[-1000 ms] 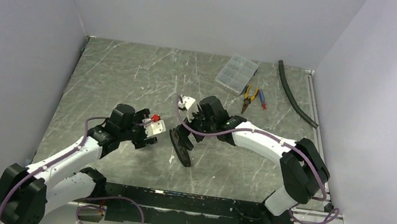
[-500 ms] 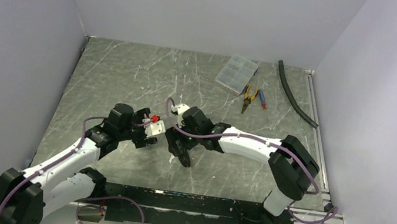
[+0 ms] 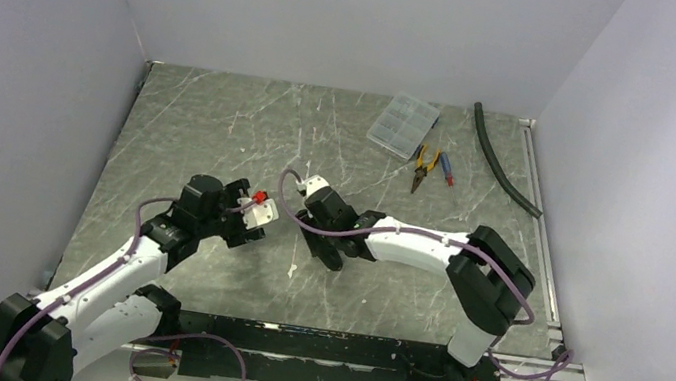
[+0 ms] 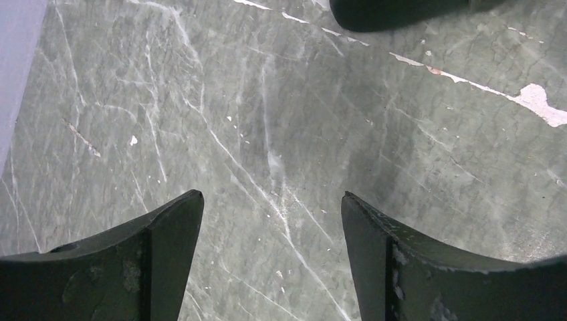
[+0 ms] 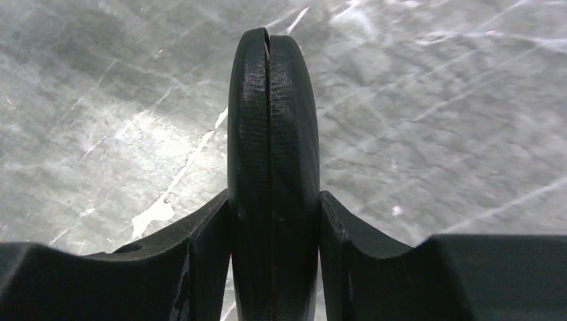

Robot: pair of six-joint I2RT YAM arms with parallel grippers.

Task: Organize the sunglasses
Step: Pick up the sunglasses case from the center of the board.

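Observation:
The sunglasses do not show in any view. A black oblong glasses case, closed with its seam facing the camera, stands on edge between my right gripper's jaws, which are shut on its two sides. From above, the right gripper covers most of the case at the table's middle. My left gripper hangs open over bare tabletop, nothing between its fingers. In the top view the left gripper sits just left of the case, apart from it.
A clear compartment box, orange-handled pliers and a black hose lie at the back right. A dark shape sits at the top edge of the left wrist view. White walls enclose the grey marbled table.
My right gripper has dropped onto the case and its jaws have closed against it. The left gripper has barely moved, still open.

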